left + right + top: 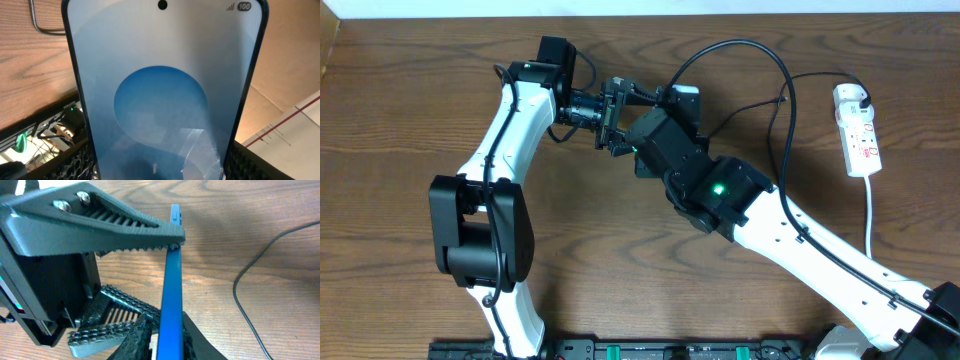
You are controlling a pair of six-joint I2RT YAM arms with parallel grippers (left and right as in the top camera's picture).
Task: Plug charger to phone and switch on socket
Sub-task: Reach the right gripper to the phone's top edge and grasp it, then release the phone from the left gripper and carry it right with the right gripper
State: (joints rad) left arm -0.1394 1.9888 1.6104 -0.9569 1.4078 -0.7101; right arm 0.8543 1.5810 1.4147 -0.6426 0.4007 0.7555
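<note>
Phone held between the two arms above the bench [410,70]; charger and socket lie to the right.

The left end effector [613,116] is clamped on the phone [160,90] across its width. The screen faces its own camera and the camera-hole end points away from the right arm, and the phone's long axis runs crosswise to the left fingers. The right end effector [165,341] meets the phone end-on, a finger close against each face; whether it already pinches cannot be told. Further right the charger [760,55] loops over the bench, its white adapter seemingly seated in the socket [861,140] at the far right. Its plug tip cannot be made out. The right arm looks nearer both.
</note>
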